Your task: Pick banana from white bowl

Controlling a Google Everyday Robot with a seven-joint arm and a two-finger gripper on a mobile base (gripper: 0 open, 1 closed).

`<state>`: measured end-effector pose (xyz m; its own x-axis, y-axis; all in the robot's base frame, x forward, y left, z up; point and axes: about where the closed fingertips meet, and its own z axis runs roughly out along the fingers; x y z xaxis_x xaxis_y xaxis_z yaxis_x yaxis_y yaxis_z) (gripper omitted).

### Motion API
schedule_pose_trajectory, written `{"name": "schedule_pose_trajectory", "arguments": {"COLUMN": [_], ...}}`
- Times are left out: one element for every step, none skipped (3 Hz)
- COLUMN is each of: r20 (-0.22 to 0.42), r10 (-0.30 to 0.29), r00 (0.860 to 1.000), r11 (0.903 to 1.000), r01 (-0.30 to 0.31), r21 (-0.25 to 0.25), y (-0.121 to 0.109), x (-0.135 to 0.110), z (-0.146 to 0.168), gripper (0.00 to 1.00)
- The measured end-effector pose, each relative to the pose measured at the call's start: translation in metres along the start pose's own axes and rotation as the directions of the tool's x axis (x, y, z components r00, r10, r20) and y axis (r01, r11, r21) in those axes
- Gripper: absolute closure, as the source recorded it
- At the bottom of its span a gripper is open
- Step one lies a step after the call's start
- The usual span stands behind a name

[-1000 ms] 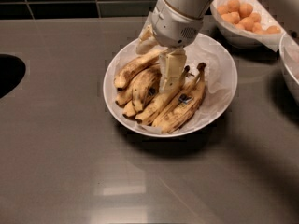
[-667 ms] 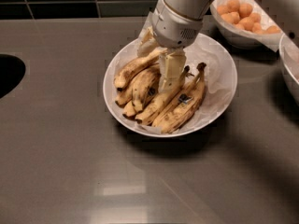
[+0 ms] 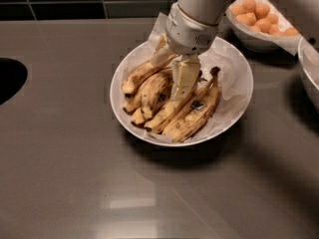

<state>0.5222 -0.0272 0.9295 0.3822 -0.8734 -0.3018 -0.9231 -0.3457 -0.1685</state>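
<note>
- The claw [image 3: 174,68] is lowered from the far edge of the bench [image 3: 70,178] into the white bowl [image 3: 117,102]. Its cream-coloured tip is down among the fruit.
- The claw rests against the top of the banana heap, over the upper end of the banana [image 3: 167,112].
- The claw is open, not clamped on a fruit. I cannot tell how wide it is.
- The banana is slim and pale, speckled brown. It lies in the white bowl and slants from under the claw towards the bowl's near rim.
- It lies between a fatter banana [image 3: 195,114] with a blue sticker on its right and more brown-spotted bananas [image 3: 149,91] on its left.
- The white bowl is lined with crinkled white paper. It stands about midway along the bench, nearer the far edge than the near one.
- A smaller bowl [image 3: 249,40] holding orange fruits [image 3: 259,16] stands at the far right corner, apart from the white bowl.
- The rim of another dish [image 3: 310,76] shows at the right edge.
- A dark round opening [image 3: 7,81] is at the left edge.
</note>
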Motion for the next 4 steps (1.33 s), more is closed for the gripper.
{"name": "schedule_pose_trajectory", "arguments": {"r20": [0.0,-0.005,-0.017,-0.02], "r10": [0.011,0.004,-0.005,-0.004], "r00": [1.0,1.0,1.0,1.0], "r11": [0.9998,0.9996,0.9991,0.9989], "r01": [-0.011,-0.005,0.004,0.003], "r21": [-0.014,-0.028,-0.042,-0.046], "y": [-0.001,-0.009,-0.019,-0.021], "x": [0.003,0.0,-0.004,-0.005], "z": [0.005,0.009,0.013,0.014], "gripper": [0.35,0.35,0.36,0.37]}}
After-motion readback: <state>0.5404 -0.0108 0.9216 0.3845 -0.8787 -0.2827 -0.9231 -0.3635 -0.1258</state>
